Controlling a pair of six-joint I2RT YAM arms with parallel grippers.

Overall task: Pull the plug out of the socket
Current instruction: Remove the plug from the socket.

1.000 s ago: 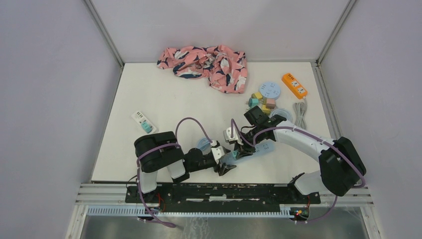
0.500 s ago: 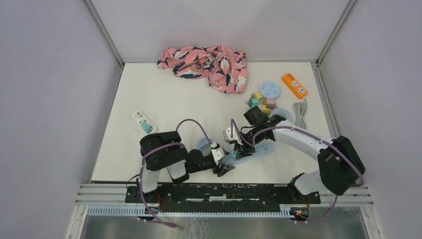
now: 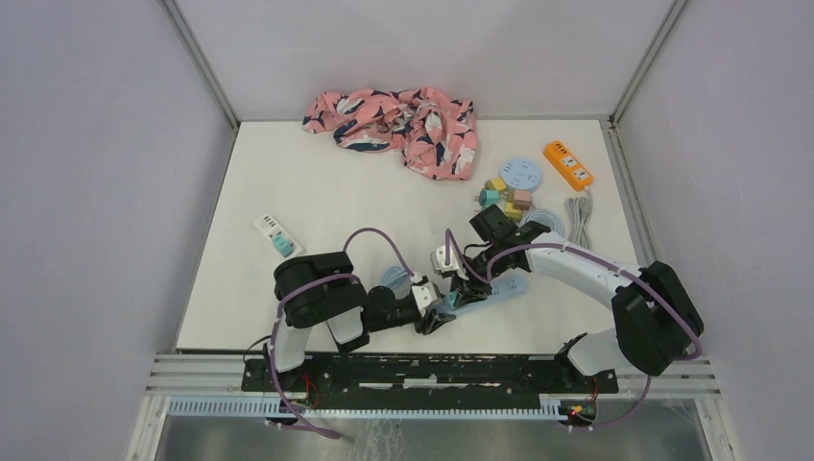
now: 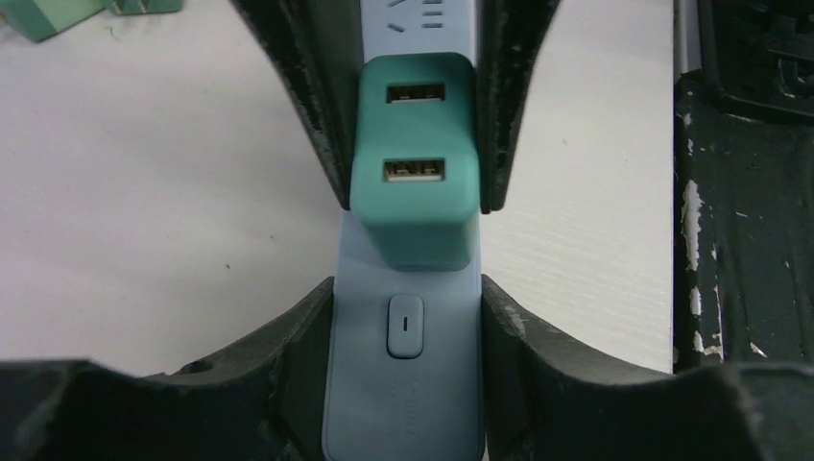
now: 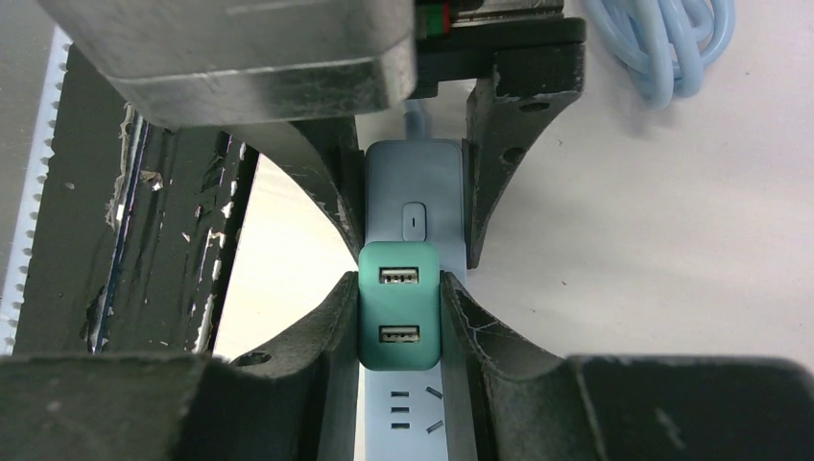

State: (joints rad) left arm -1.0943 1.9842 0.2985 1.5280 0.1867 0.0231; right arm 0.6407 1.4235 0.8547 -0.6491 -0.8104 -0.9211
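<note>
Right wrist view shows my right hand (image 5: 398, 288) clamped on the teal plug (image 5: 399, 357), fully seated in the blue socket strip (image 5: 411, 182) gripped between my left hand (image 4: 405, 305) fingers; I judge both grasps done, extraction not yet begun.

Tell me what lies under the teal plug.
A light blue power strip, its button showing. The teal plug hides its own prongs and the socket beneath.

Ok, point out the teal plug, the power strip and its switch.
teal plug (image 4: 415, 206): left wrist view, USB face.
power strip (image 4: 403, 413): left wrist view, bare body.
switch (image 5: 413, 220): right wrist view, button centre.
</note>
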